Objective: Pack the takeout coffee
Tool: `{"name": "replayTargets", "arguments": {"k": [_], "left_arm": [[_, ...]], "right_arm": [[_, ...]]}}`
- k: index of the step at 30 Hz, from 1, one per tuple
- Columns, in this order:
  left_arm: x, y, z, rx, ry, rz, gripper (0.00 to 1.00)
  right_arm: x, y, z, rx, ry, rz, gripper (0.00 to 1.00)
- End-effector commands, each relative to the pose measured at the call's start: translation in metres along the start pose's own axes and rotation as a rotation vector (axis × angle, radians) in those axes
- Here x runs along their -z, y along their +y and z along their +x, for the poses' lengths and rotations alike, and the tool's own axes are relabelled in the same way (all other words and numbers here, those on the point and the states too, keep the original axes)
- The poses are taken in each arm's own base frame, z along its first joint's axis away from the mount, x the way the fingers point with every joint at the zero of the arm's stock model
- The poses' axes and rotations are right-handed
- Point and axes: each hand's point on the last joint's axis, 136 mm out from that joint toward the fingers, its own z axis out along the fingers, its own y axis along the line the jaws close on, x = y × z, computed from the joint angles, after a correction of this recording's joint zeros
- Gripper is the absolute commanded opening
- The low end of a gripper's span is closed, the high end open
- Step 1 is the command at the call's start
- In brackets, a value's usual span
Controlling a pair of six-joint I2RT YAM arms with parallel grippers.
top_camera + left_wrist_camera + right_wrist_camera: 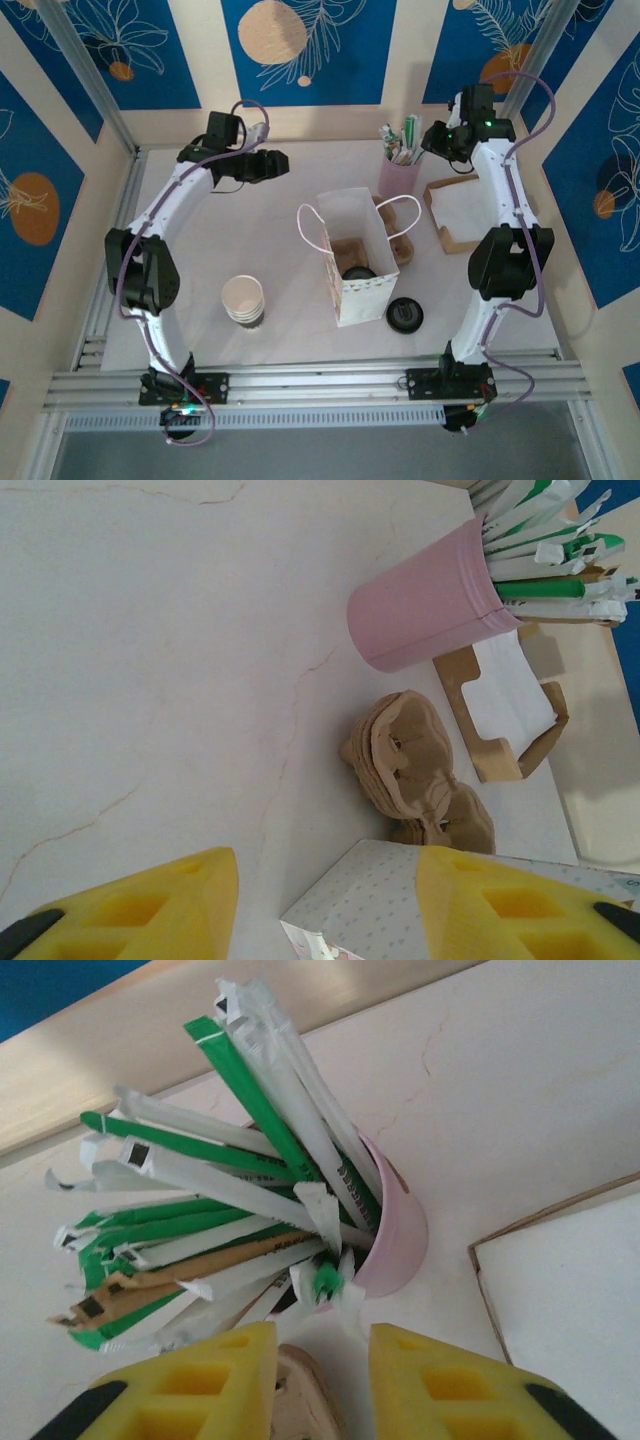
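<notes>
1. Left end effector (pixel 325 872): yellow foam fingers stand well apart, gripping nothing, above the pale table (pixel 150 660).
2. Right end effector (pixel 322 1355): fingers closer together but parted and empty, near the pink cup of wrapped straws (pixel 400 1240).
3. Takeout coffee (pixel 358 272), its round black plastic lid showing, sits inside the upright white paper bag (pixel 360 302).

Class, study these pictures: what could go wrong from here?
1. The right pincer is close beside the pink holder, crammed with splayed straws; a nudge might tip it over.
2. The paper bag stands open, its handle looping out; a passing arm could snag it and topple the bag.
</notes>
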Motion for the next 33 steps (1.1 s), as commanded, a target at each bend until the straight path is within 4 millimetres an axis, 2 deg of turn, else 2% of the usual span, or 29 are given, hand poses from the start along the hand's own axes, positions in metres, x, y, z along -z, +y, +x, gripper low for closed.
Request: {"name": "replayTargets", "arguments": {"k": [1, 8, 23, 29, 33], "left_arm": [[-0.005, -0.009, -0.002, -0.028, 0.009, 0.028, 0.50], [-0.007, -0.008, -0.002, -0.029, 0.011, 0.026, 0.49], [-0.011, -0.008, -0.002, -0.031, 0.010, 0.030, 0.49], [-0.011, -0.008, -0.003, -0.033, 0.007, 0.030, 0.49], [-0.009, -0.010, -0.003, -0.034, 0.004, 0.033, 0.49]], "right_arm": [[0.002, -0.002, -0.009, 0.037, -0.013, 0.031, 0.26], [-0.007, -0.006, -0.006, 0.039, -0.001, 0.037, 0.21], [-0.023, -0.008, -0.004, 0.030, 0.027, 0.027, 0.18], [-0.025, -0.007, -0.003, 0.029, 0.031, 0.022, 0.16], [-0.020, -0.008, -0.004, 0.032, 0.016, 0.034, 0.11]]}}
